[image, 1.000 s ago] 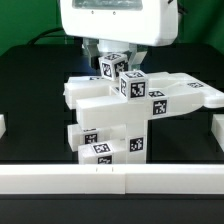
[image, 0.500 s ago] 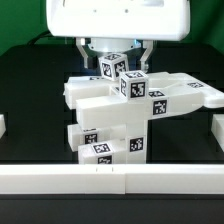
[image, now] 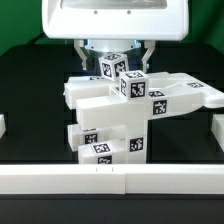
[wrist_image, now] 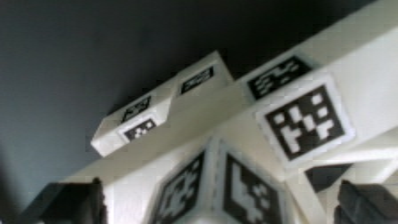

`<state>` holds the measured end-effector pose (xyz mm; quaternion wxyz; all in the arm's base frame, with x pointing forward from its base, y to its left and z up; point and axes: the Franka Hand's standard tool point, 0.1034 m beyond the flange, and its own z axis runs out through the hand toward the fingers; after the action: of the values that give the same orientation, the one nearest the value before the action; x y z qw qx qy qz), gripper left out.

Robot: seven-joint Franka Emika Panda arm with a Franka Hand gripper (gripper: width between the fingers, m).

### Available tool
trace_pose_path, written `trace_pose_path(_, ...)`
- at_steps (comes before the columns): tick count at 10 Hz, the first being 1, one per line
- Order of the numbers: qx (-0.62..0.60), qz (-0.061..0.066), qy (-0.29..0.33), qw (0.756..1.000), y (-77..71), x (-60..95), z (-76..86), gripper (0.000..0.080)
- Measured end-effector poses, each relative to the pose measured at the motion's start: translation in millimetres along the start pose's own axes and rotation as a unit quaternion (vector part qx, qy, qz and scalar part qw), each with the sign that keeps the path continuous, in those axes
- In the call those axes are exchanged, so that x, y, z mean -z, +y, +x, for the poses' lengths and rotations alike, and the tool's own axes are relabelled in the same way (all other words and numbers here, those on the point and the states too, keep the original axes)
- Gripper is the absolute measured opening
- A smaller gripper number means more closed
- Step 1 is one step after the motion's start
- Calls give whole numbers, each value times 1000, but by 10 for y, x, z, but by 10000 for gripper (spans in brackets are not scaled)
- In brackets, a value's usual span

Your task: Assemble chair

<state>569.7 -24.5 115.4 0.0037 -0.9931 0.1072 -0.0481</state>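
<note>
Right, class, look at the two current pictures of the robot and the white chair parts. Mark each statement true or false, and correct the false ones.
1. The gripper is open. True.
2. The gripper holds a chair piece lifted clear of the others. False: the jaws stand apart above the chair and nothing is lifted.
3. The chair parts carry square black-and-white tags. True.
4. The table is bright red. False: it is black.
5. The chair parts lie scattered far apart. False: they sit together as one stacked cluster.
</note>
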Motion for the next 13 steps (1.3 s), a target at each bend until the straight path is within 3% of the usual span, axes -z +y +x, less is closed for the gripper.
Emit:
trace_pose_path(1,8,1,-12,1000,3,-7,-33,649)
trace_pose_path(2,6,7,-64,998,-3,-9,-121,649)
trace_pose_path(3,3,10,-108,994,0,6,-108,649)
trace_pose_path(4,4,7,-99,995,2,-7,-37,649)
trace_pose_path(10,35,6,-90,995,-19,10,-6,649)
trace_pose_path(13,129,13,-88,988,-10,12,-4,649)
